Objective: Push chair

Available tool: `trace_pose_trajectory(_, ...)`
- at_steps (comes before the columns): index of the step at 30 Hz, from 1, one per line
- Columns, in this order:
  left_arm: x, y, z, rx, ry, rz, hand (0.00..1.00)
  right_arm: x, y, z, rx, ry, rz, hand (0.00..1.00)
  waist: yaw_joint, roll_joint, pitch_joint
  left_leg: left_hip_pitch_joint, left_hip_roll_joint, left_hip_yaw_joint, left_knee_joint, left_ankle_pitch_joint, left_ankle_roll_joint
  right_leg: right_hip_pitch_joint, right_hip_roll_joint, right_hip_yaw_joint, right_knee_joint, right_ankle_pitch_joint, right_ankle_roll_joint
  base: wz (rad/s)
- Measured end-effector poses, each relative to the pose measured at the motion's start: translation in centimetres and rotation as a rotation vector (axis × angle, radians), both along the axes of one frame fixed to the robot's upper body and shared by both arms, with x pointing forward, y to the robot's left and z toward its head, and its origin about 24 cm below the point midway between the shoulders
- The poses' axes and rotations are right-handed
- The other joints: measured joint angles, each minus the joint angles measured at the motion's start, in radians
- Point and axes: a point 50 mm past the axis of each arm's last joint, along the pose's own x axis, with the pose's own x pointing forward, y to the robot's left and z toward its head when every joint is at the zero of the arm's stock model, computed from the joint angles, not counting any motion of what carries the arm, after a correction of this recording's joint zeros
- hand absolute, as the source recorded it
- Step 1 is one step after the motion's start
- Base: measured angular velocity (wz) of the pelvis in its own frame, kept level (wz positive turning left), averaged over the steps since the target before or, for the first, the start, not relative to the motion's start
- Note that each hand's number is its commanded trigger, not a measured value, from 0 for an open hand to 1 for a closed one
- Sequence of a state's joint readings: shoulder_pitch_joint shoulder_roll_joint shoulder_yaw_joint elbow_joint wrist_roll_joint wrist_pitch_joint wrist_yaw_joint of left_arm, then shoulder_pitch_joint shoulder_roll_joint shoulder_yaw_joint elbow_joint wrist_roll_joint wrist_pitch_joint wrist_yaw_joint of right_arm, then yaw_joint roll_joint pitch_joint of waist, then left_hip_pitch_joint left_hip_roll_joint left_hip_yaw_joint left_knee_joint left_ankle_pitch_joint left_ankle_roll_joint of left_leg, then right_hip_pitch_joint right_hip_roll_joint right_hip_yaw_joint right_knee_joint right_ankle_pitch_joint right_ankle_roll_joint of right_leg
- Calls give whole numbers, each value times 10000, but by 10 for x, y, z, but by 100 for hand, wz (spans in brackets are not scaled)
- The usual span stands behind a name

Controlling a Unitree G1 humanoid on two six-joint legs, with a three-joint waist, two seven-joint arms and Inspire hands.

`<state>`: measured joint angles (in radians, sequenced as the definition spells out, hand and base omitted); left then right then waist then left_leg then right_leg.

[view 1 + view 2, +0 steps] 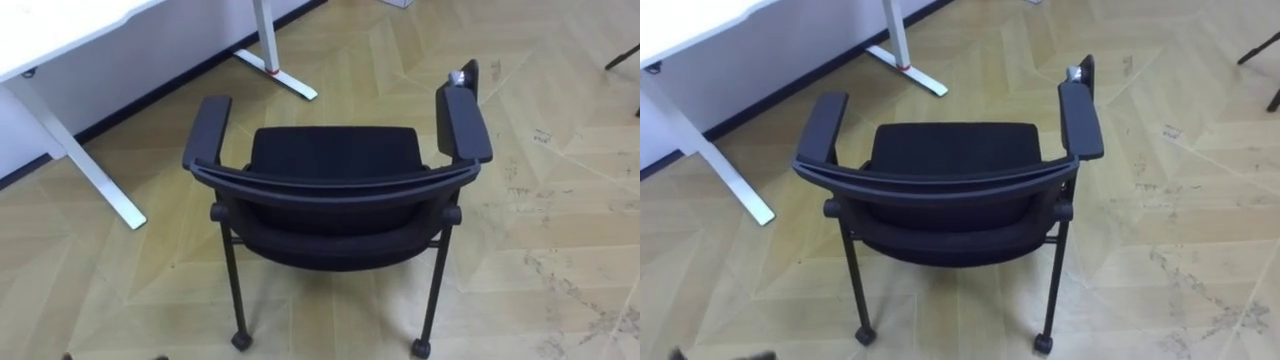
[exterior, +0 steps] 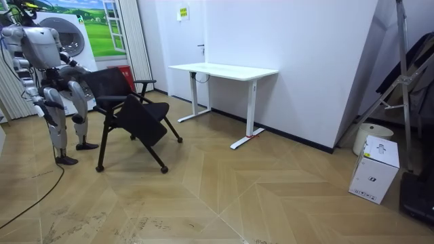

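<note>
Chair of black fabric on a black metal frame, standing on the pale herringbone wood floor in the open, near the white height-adjustable desk but well apart from it. From the head camera the chair is seen from above and behind. The curved backrest lies nearest the robot. The padded left armrest and right armrest run forward on either side of the seat. A small silver part sits at the front tip of the right armrest. The two rear legs end in small castors. The white desk leg stands ahead and to the robot's left, and its neighbour carries a red mark at the foot. From where I stand the robot is upright on both legs at the room view's left, directly behind the chair and facing it. The left hand is close behind the backrest and the right hand hangs lower beside the body. The left hand is open, but whether the right is open or closed cannot be told. Neither touches the chair. A white cardboard box stands on the floor at the room view's right, well away. A landscape picture hangs behind the robot.
</note>
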<state>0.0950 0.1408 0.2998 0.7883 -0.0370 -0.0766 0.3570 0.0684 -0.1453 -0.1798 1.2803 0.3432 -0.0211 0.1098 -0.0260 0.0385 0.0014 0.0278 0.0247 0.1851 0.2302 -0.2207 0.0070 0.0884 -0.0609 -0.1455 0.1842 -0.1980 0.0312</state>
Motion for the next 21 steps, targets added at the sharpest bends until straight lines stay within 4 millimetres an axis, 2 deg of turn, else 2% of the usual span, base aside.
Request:
trace_pose_trajectory(2, 13, 0, 7, 623, -136, -619, 0, 1, 0, 0, 12, -28, 3, 0, -17, 3, -1, 8, -9, -28, 0, 4, 7, 16, -11, -39, 3, 0, 0, 2)
trace_pose_trajectory(9, 54, -7, 52, 2993, -1742, -2575, 0, 4, -1, 1, 18, -130, 44, 0, -72, 4, 6, -27, -4, -22, -14, 4, 8, -2, 4, 42, 7, 0, 1, 0)
trace_pose_trajectory(10, 59, -8, 59, 3366, -1957, -2860, 0, 5, -1, 1, 52, -154, 80, 0, -185, -5, 12, -57, -4, -33, 2, 5, 8, -33, 3, 29, 7, 0, 0, 0)
trace_pose_trajectory(16, 79, -21, 92, 5296, -2825, -4302, 0, 3, 2, 0, 276, -165, 313, 0, -273, -61, 44, -24, -6, -49, 2, 5, 8, -16, 2, 1, -2, -1, 1, 1)
trace_pose_trajectory(21, 90, -42, 101, 6490, -2917, -5863, 0, 8, 5, 0, 447, -265, 593, 0, -373, -80, 44, -42, -5, -45, -39, 5, 8, -12, -7, -103, 0, -1, 2, 0)
